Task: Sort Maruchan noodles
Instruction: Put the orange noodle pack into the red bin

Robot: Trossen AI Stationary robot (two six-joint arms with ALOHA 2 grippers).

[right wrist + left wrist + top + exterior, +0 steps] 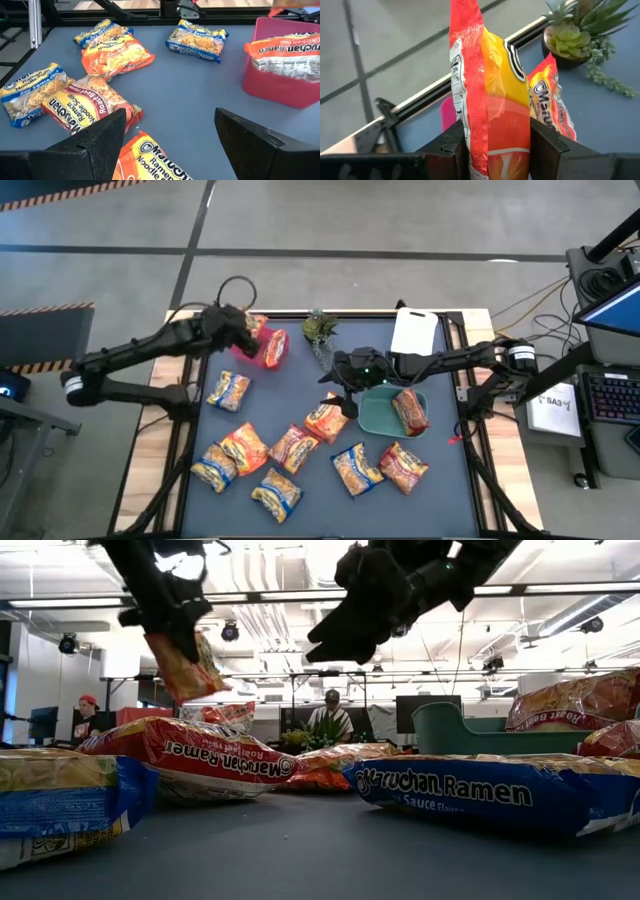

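Observation:
My left gripper (243,330) is at the far left of the mat, shut on an orange Maruchan packet (490,100) above a pink bin (262,352). That bin holds another orange packet (551,102) standing on edge. My right gripper (335,388) hovers open mid-table, its fingers either side of an orange packet (150,160) lying flat below, touching nothing. A teal bin (380,415) beside it holds a red packet (410,410) leaning on its wall. Several more packets (228,390) lie flat on the mat. My left gripper pinches the orange packet between its two fingers (447,145), one on each flat face, at the packet's upper end (495,155). The fingers come from above, pointing down. The packet hangs below them (185,665), lifted clear of the table and over the pink bin.
A small green plant (320,330) stands at the far edge between the arms, with a white board (415,330) to its right. Blue-and-yellow, orange and red packets (277,492) crowd the near half of the mat. People show in the room behind the table (330,720).

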